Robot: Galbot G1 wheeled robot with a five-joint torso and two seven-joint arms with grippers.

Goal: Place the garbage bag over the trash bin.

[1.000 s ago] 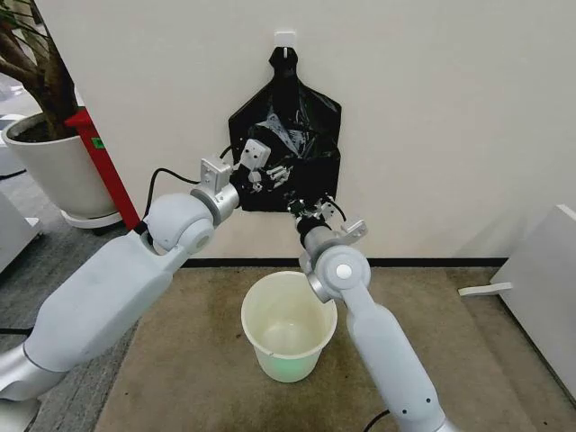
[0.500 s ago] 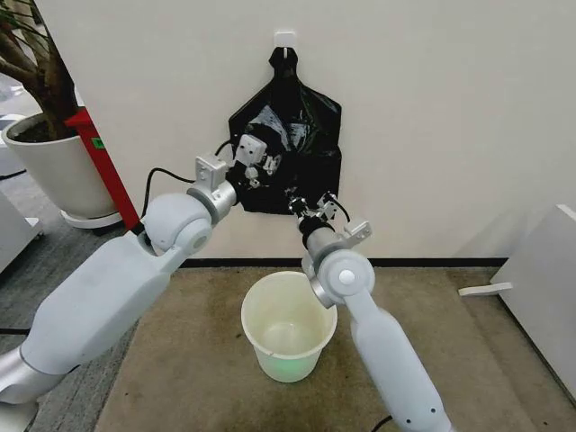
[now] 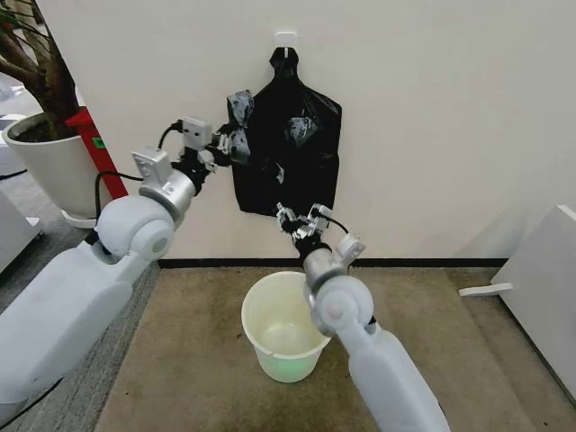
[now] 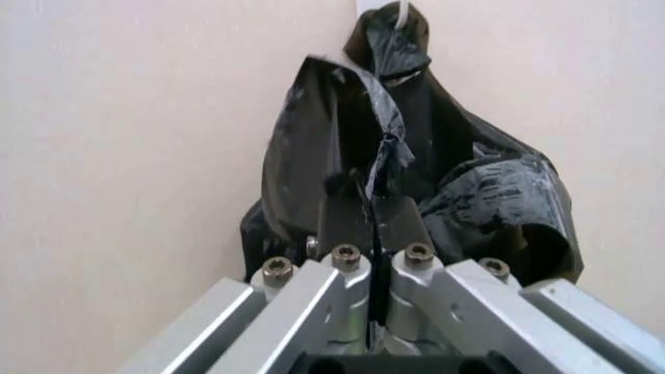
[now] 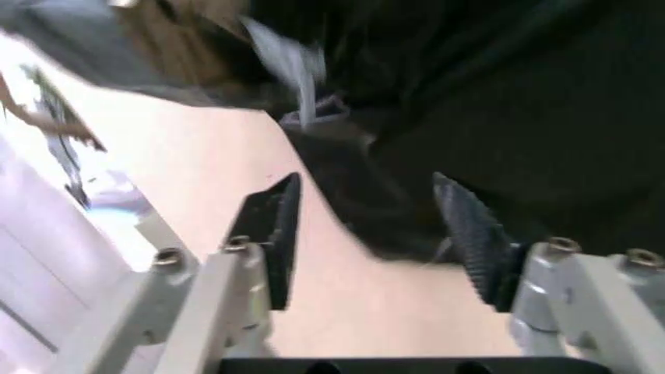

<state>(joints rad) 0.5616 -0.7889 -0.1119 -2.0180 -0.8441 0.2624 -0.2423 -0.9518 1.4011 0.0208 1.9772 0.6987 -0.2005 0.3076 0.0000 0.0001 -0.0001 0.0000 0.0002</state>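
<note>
A black bag bundle [image 3: 292, 171] hangs flat on the wall from a white hook [image 3: 285, 40]. My left gripper [image 3: 230, 145] is at the bundle's upper left edge, shut on a crinkled fold of the garbage bag [image 3: 240, 105] drawn out of it. In the left wrist view the left gripper [image 4: 376, 212] pinches that glossy fold [image 4: 382, 160]. My right gripper [image 3: 297, 219] hangs open just below the bundle's bottom edge. In the right wrist view the right gripper [image 5: 369, 234] has black plastic [image 5: 488, 101] beyond its fingers. The cream-white trash bin [image 3: 270, 284] stands on the floor below, empty.
A large white plant pot [image 3: 54, 171] and a red stand [image 3: 103, 166] are at the left by the wall. A white cabinet [image 3: 544, 288] is at the right. Brown carpet [image 3: 189, 360] surrounds the bin.
My left gripper has moved left and up off the bundle's front, drawing a fold of black plastic out with it. My right gripper has shifted slightly left and down below the bundle.
</note>
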